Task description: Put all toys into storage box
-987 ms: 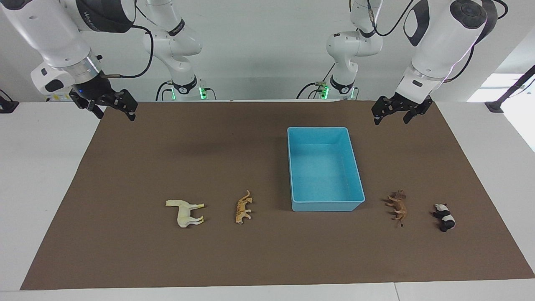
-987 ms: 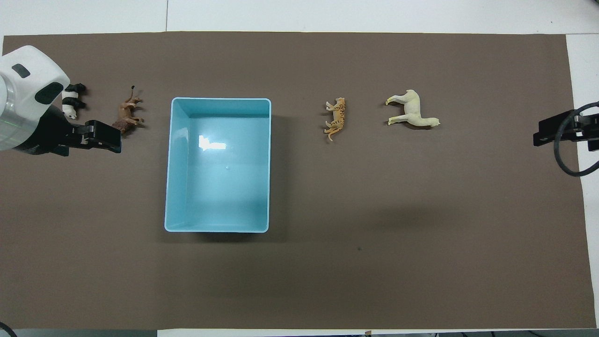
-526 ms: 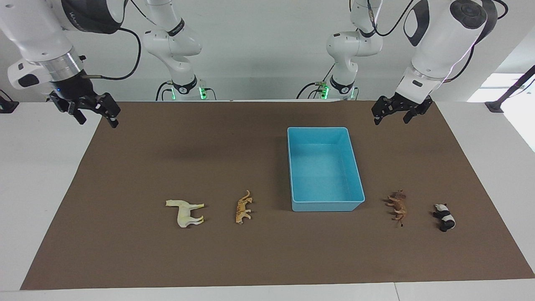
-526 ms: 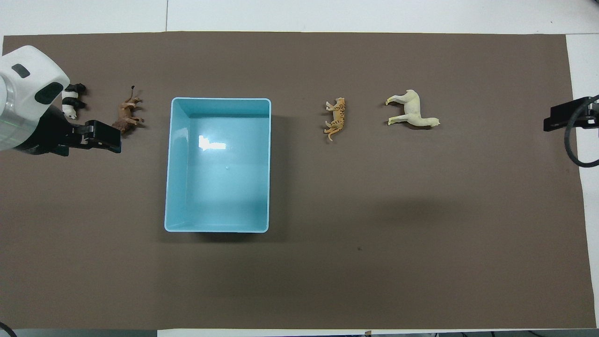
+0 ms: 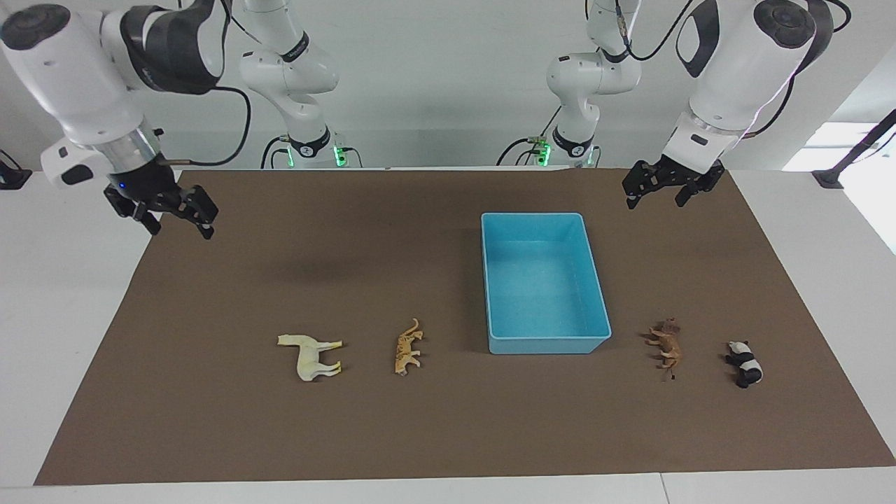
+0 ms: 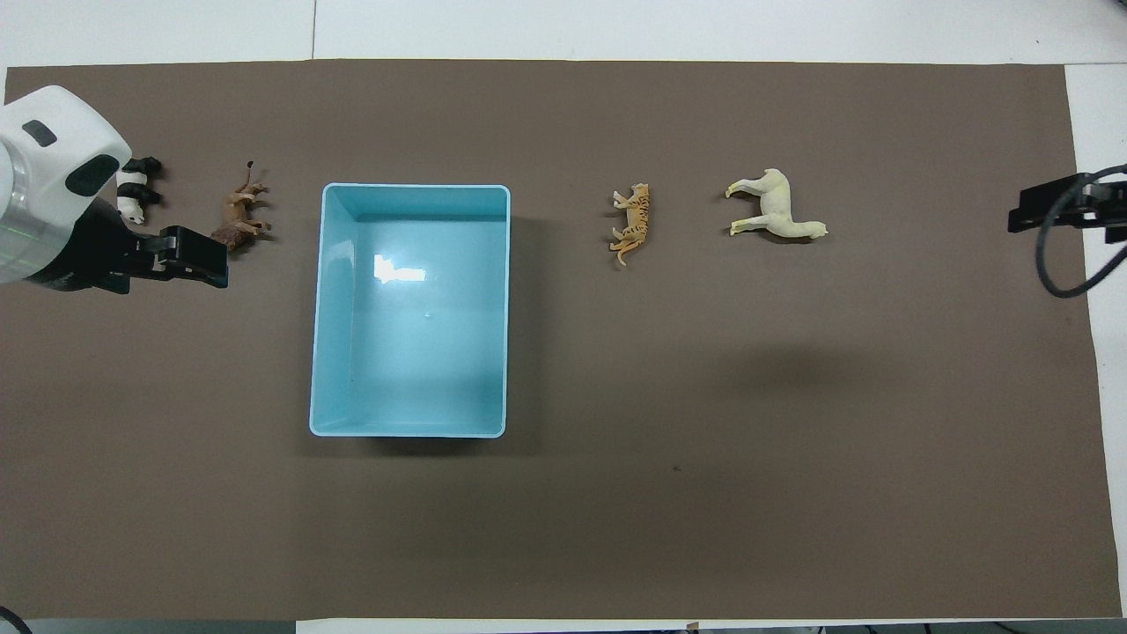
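Your left gripper (image 5: 654, 187) and right gripper (image 5: 171, 217) both hang open, holding nothing; the horse (image 5: 310, 354), tiger (image 5: 407, 347), lion (image 5: 667, 345) and panda (image 5: 745, 363) lie outside the blue box (image 5: 539, 343).

storage box (image 5: 544, 280) lies between tiger (image 5: 407, 347) and lion (image 5: 667, 345).
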Controlling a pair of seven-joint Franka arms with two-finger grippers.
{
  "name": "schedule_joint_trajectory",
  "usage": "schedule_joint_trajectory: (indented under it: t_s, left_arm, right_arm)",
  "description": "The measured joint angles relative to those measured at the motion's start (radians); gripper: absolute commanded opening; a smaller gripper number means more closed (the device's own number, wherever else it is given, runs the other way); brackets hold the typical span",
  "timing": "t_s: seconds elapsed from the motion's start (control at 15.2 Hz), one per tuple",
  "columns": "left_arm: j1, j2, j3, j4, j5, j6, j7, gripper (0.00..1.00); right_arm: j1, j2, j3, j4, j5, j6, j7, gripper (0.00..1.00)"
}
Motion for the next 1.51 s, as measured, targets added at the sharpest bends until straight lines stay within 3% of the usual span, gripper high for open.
schedule_joint_trajectory:
  t_s: [0.33,0.66,0.86,1.12,1.51]
  left_arm:
    - [0.0,0.0,0.001,0.0,0.0,-0.008,0.0,1.0]
    - [0.03,-0.002,0.006,-0.009,0.0,-0.012,0.0,1.0]
    - [0.058,-0.015,0.008,-0.078,0.0,0.104,0.0,1.0]
    - [0.112,0.004,0.011,-0.15,0.018,0.234,0.006,1.0]
    - [0.117,0.144,0.009,-0.161,0.052,0.406,0.007,1.0]
  right_arm:
    - [0.086,0.173,0.007,0.001,0.002,0.189,0.001,1.0]
    - [0.107,0.312,0.014,0.091,0.002,0.211,0.001,1.0]
    - [0.125,0.402,0.028,0.16,0.026,0.223,0.001,1.0]
    - [0.14,0.438,0.029,0.179,0.045,0.262,0.001,1.0]
    - [0.155,0.45,0.029,0.157,0.045,0.279,0.001,1.0]
